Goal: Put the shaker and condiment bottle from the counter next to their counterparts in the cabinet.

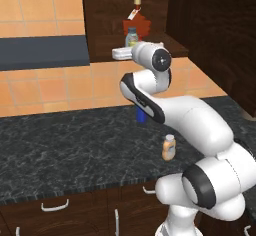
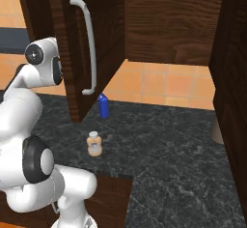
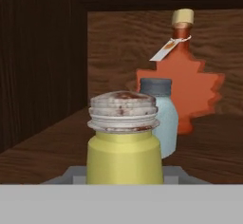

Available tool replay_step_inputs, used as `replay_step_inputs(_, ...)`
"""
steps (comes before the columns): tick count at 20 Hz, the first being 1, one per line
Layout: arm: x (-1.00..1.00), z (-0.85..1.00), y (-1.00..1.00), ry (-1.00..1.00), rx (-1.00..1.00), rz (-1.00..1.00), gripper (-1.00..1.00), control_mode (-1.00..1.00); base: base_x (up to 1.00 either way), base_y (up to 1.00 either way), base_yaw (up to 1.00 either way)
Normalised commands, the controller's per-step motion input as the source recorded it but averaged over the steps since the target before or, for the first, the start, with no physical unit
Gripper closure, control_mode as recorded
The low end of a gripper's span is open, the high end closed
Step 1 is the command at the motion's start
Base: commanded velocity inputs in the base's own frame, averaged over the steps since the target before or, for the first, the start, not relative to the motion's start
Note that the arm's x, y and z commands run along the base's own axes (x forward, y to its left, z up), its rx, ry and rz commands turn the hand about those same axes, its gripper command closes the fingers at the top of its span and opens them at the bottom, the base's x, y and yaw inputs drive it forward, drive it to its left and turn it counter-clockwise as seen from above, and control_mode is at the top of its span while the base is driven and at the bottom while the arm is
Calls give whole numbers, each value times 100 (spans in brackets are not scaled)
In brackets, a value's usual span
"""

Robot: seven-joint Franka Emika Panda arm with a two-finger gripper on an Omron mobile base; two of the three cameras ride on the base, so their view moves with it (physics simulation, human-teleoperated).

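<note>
Hand view: my gripper (image 3: 124,178) pinches the shaker (image 3: 124,142) over the cabinet (image 3: 42,66) shelf's front edge, before the grey-blue shaker (image 3: 163,116).

shaker (image 3: 124,142): I'm seeing yellow-green with a speckled brownish-silver top
second shaker (image 3: 163,116): showing pale blue, grey cap
leaf bottle (image 3: 182,83): glowing red, tan cork, white tag
condiment bottle (image 1: 169,147): tan-orange, whitish cap
counter (image 1: 65,150): black, grey veining
</note>
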Motion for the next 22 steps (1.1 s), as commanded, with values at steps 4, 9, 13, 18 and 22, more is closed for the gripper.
replay_step_inputs(4, 34, -2, 6, 0, 0, 0, 100, -100, 0, 0, 0)
replay_step_inputs(9, 43, -22, 9, 0, 0, 0, 100, -100, 0, 0, 0)
replay_step_inputs(13, 36, -37, 4, 0, 0, 0, 100, -100, 0, 0, 0)
replay_step_inputs(18, 32, -41, 1, 0, 0, 0, 100, -100, 0, 0, 0)
replay_step_inputs(22, 24, -36, 0, 0, 0, 0, 100, -100, 0, 0, 0)
